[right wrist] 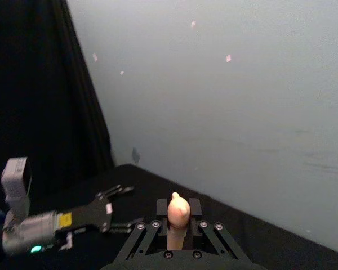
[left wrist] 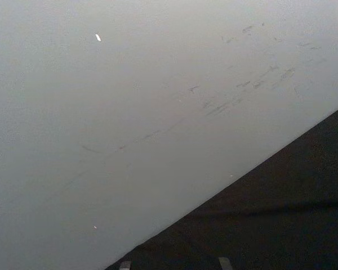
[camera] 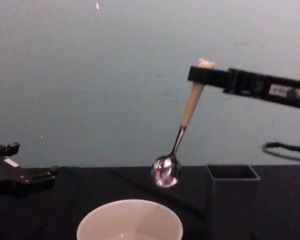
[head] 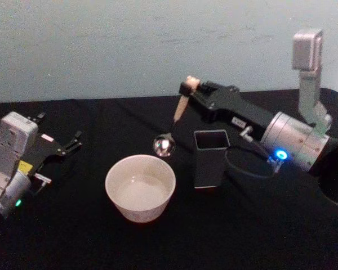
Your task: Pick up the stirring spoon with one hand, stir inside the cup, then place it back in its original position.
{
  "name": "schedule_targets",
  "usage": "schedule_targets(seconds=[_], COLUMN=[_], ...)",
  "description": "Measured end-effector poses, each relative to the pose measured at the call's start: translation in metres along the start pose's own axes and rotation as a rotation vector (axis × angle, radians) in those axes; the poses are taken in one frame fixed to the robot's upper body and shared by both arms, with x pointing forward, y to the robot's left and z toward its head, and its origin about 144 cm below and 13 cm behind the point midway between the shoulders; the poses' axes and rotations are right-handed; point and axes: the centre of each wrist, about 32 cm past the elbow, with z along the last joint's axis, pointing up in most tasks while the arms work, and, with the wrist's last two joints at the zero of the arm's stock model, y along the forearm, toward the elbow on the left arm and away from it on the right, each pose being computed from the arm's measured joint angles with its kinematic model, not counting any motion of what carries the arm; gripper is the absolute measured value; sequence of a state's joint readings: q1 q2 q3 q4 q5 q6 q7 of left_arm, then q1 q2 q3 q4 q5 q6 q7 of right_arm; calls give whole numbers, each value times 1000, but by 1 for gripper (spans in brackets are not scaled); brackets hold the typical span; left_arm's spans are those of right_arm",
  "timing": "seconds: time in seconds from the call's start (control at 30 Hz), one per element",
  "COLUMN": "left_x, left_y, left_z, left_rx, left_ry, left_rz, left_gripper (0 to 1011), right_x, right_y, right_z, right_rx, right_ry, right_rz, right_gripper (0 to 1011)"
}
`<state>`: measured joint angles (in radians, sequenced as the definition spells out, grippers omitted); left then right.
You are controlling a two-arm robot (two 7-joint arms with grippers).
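My right gripper point(head: 189, 88) is shut on the top of the stirring spoon point(head: 179, 110), just under its bear head. The spoon hangs in the air, tilted, with its silver bowl point(head: 164, 145) low and left. In the chest view the spoon point(camera: 189, 109) hangs from the right gripper point(camera: 203, 74), its bowl above and behind the cup's rim and left of the holder. The cream-white cup point(head: 140, 188) stands at the table's middle with liquid in it. The dark grey square holder point(head: 210, 158) stands empty just right of the cup. The left gripper point(head: 63, 146) rests open at the table's left.
The black table point(head: 73, 236) runs back to a pale wall point(head: 101, 45). A black cable point(head: 245, 169) loops beside the holder under the right arm. The right wrist view shows the bear head point(right wrist: 178, 209) between the right gripper's fingers and the left gripper point(right wrist: 115, 209) farther off.
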<state>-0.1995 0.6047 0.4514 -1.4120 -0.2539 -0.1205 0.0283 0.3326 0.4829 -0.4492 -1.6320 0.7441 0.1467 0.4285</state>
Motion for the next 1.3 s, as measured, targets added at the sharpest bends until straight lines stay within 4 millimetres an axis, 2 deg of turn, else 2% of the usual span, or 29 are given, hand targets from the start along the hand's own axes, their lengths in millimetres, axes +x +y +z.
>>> schedule_targets(seconds=[0.23, 0.67, 0.93, 1.3], left_x=[0, 0, 0, 0], left_y=[0, 0, 0, 0], left_z=[0, 0, 0, 0], left_rx=[0, 0, 0, 0], left_ry=[0, 0, 0, 0], left_rz=[0, 0, 0, 0], left_gripper=[1001, 1001, 1001, 1001], right_x=[-15, -23, -25, -27], right_y=[9, 19, 29, 55], right_z=[-20, -52, -62, -69], right_rx=[-51, -121, -155, -170], right_ry=[-42, -63, -55, -52], right_rz=[47, 107, 139, 137], right_gripper=[211, 211, 211, 211])
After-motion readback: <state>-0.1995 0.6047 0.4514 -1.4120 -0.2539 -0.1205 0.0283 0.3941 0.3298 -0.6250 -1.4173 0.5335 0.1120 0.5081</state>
